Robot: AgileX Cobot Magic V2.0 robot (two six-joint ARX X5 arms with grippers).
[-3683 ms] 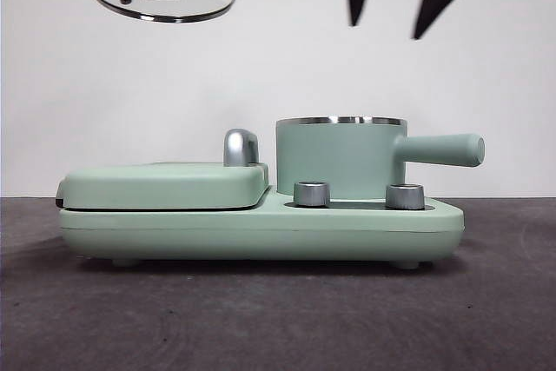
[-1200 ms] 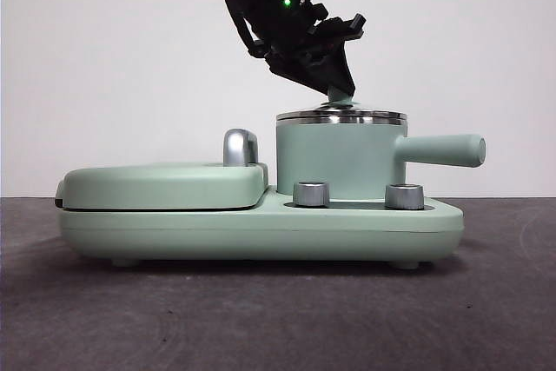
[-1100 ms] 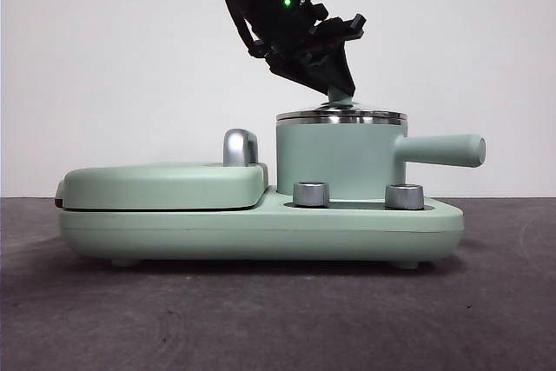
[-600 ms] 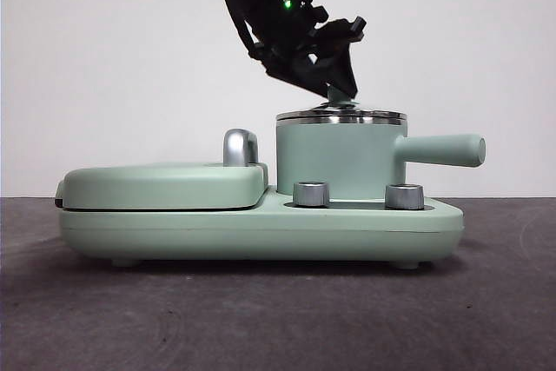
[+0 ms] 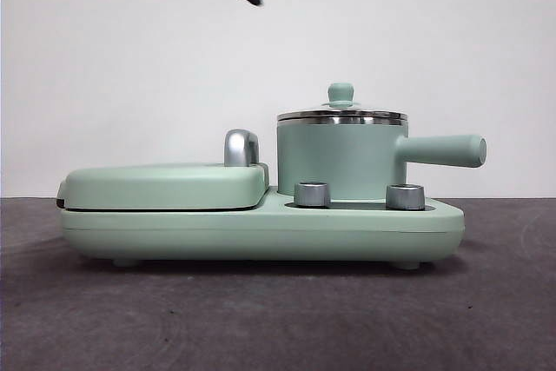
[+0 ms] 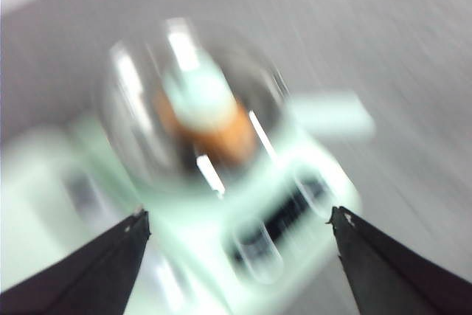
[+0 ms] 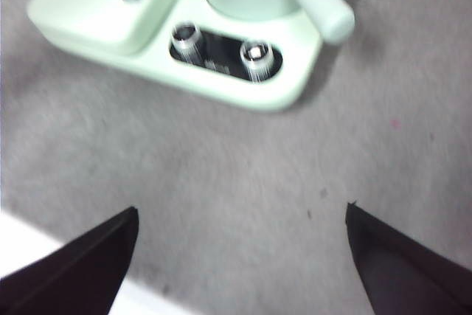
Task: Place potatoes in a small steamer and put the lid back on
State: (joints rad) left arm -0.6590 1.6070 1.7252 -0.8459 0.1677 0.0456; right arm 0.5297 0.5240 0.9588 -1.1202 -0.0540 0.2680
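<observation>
Lid (image 5: 341, 114) seated on steamer (image 5: 340, 159), potato (image 6: 214, 127) inside.
Left gripper (image 6: 236, 219), fingers spread and empty, above the lid; right gripper (image 7: 240, 215) likewise empty.

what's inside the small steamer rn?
Through the lid, the blurred left wrist view shows an orange-brown lump, likely the potato. From the front, the small steamer wall hides its contents; the lid sits closed on the rim.

The glass lid (image 5: 341, 114) sits flat on the mint-green small steamer (image 5: 340, 161), covering the orange-brown potato (image 6: 221, 132).
</observation>
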